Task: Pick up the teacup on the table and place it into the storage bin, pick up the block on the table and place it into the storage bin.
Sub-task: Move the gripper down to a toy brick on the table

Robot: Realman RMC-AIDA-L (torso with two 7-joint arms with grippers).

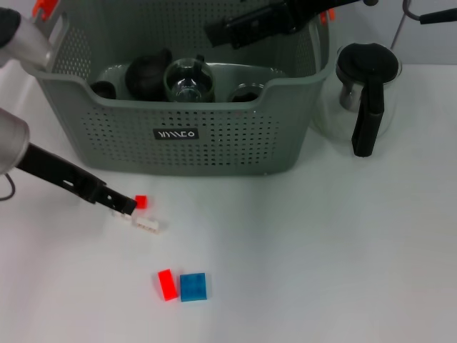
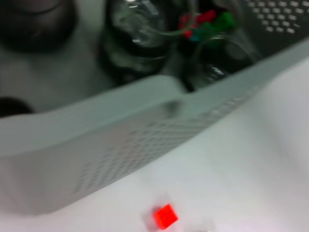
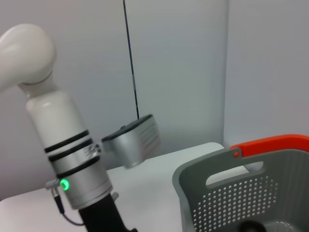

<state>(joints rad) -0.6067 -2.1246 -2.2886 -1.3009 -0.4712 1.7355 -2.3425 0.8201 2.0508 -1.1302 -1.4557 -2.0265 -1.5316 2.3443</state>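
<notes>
White surface [image 1: 321, 250] is seen before the storage bin [image 1: 214, 143]. The small red block [image 1: 141, 201] could be nudged away if the left claw [image 1: 123, 206], low beside it, closes off-centre. Its opening cannot be told; nothing is visibly held. The right claw [image 1: 221, 32] is parked above the bin's far rim.

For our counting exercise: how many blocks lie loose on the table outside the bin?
5: a small red block by the left tool, two white blocks beside it, and a red block touching a blue block nearer the robot.
</notes>
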